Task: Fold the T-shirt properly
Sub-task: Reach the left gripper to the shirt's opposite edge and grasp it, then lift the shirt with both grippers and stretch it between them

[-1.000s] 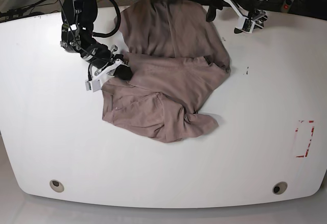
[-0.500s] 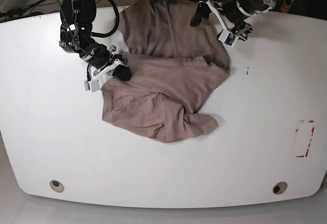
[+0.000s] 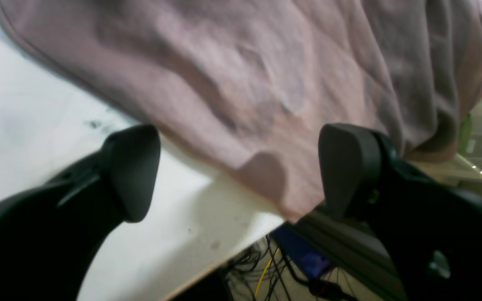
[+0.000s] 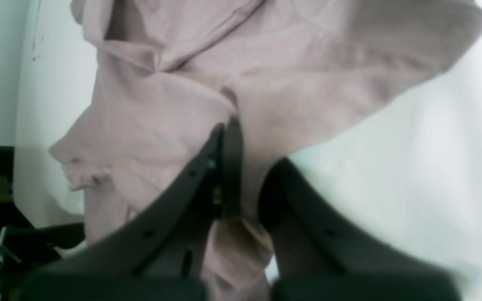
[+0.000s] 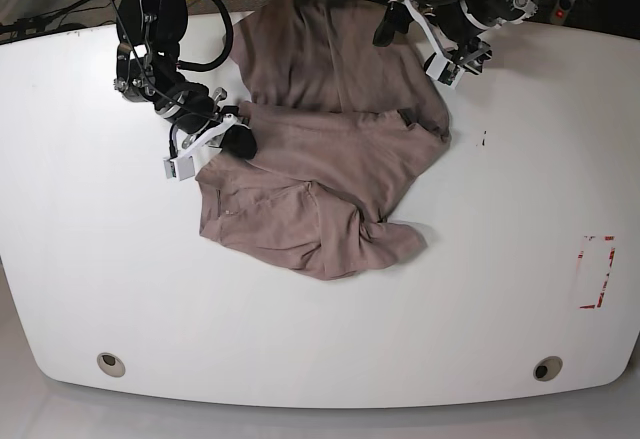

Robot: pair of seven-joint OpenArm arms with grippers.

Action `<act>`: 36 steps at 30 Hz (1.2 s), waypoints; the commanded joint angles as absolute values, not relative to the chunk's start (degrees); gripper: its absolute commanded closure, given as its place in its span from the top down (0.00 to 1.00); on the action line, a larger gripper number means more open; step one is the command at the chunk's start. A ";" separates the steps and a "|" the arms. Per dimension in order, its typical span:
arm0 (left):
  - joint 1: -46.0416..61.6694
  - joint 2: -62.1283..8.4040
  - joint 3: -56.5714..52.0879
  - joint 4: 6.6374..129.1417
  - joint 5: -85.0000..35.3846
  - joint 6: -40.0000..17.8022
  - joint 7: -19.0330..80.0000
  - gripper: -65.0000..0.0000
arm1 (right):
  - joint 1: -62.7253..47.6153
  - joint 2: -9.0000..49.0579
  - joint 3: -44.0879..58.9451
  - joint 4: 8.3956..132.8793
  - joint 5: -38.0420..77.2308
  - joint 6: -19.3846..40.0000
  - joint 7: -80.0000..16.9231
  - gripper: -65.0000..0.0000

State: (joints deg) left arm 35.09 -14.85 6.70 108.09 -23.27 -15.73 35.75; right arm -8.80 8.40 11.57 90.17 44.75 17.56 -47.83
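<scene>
White bench [image 5: 120,259] bears a crumpled mauve T-shirt [image 5: 330,159] at its far middle, the right gripper [image 5: 232,139] pinching its edge while the left gripper [image 5: 415,24] hovers spread above its far hem.

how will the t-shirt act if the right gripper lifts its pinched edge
The T-shirt lies bunched in soft folds, so it will probably sag and trail instead of keeping its shape. Part drapes over the table edge, so it may slide. The right gripper pinches only a small fold.

One garment, two grippers, one table

One T-shirt [image 5: 330,159]; a left gripper [image 5: 415,34], a right gripper [image 5: 215,144]; one white table [image 5: 480,289] with two round holes.
</scene>
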 commanded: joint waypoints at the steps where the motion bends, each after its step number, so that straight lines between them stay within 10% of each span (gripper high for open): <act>1: 35.56 -15.16 6.90 106.24 -23.25 -15.60 37.14 0.75 | -8.22 8.92 11.74 91.38 45.67 18.07 -46.99 0.00; 9: 31.96 -15.08 11.65 104.84 -23.25 -15.60 37.23 0.52 | -8.22 8.92 11.82 91.47 45.67 18.07 -46.99 0.00; 17: 30.20 -15.08 12.09 103.16 -23.25 -15.16 37.32 0.00 | -8.31 9.45 11.91 92.09 45.67 18.07 -46.99 0.00; 36: 26.24 -16.31 -0.48 110.64 -23.43 -11.12 42.95 0.01 | -5.23 17.19 11.47 96.48 47.78 18.07 -43.30 0.00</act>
